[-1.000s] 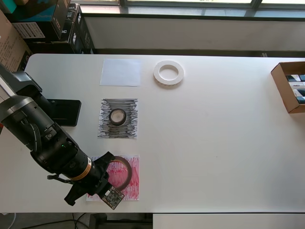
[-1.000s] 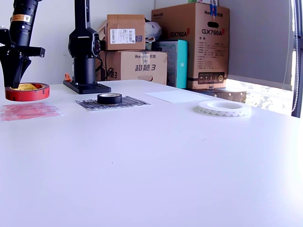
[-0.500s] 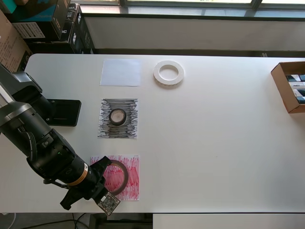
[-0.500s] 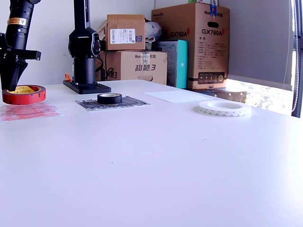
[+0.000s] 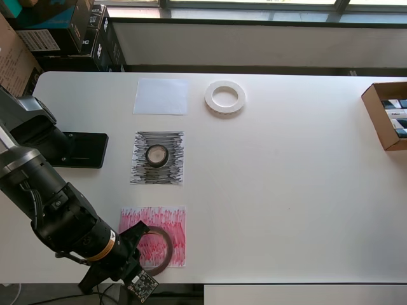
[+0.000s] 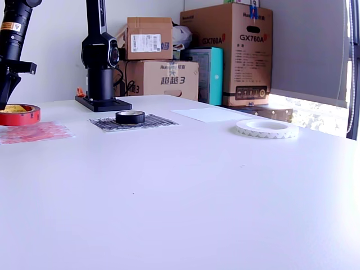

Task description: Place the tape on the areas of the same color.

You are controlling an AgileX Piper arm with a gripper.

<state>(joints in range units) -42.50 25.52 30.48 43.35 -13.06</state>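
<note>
The gripper [image 5: 138, 249] has come down over the last second and now holds the red roll [image 5: 154, 250] low over the red sheet [image 5: 169, 225], at its near edge. The black roll [image 5: 157, 154] already sits on the black sheet [image 5: 159, 136]. The white ring [image 5: 225, 97] lies just right of the white sheet [image 5: 161, 96] in the overhead view, not yet placed.

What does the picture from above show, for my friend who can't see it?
Seen from above, a black robot arm's hand holds a big red-brown tape roll over a red-scribbled paper square at the white table's near edge. A small black tape roll sits on a black-scribbled square; a flat white tape ring lies beside a plain white square.
</note>
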